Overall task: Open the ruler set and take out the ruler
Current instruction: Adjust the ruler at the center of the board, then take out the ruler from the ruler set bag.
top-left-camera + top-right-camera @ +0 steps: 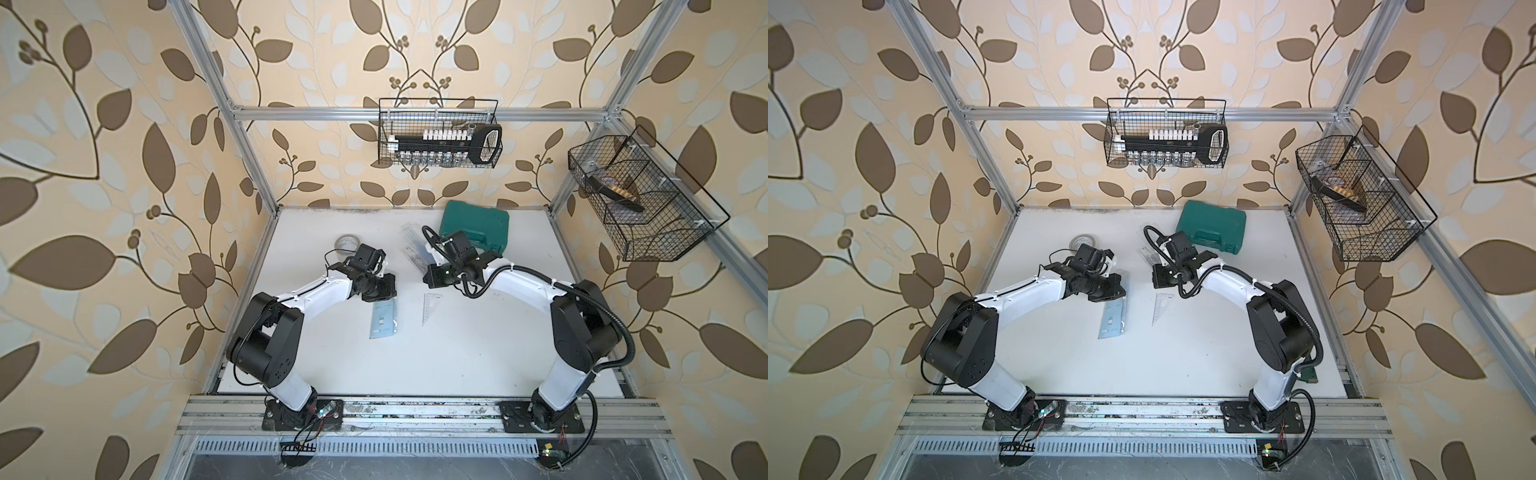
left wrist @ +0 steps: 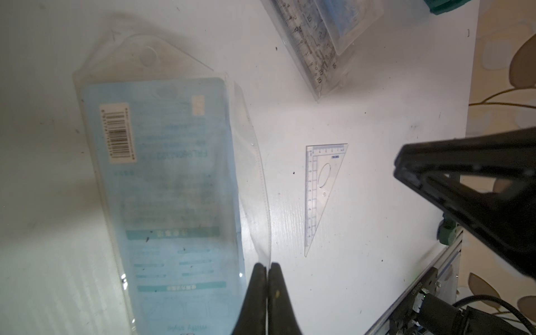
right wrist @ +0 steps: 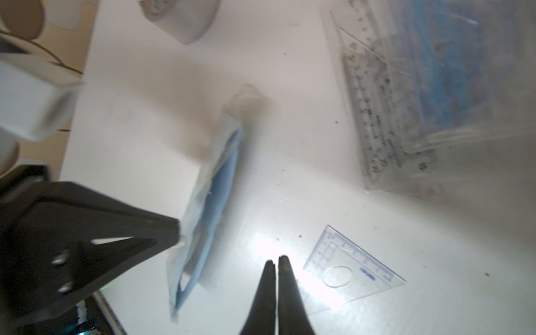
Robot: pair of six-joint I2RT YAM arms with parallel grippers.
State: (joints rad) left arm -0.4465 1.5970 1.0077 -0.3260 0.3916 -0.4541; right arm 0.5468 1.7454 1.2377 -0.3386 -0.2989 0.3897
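Observation:
The ruler set (image 1: 382,322) is a clear plastic pouch with a light-blue card inside, at the table's middle. My left gripper (image 2: 268,265) is shut on the pouch's clear flap (image 2: 255,179), which curves up into the jaws. In the right wrist view the ruler set (image 3: 208,203) stands tilted on edge, held by that flap. A clear triangular ruler (image 1: 431,305) lies flat on the table to the pouch's right. My right gripper (image 3: 277,259) hovers shut and holding nothing, just beside the triangular ruler (image 3: 348,269).
A second clear pouch with straight rulers (image 1: 413,245) lies behind the right gripper, next to a green plastic case (image 1: 476,226). A tape roll (image 1: 347,243) sits at the back left. Wire baskets (image 1: 440,133) (image 1: 631,199) hang on the frame above.

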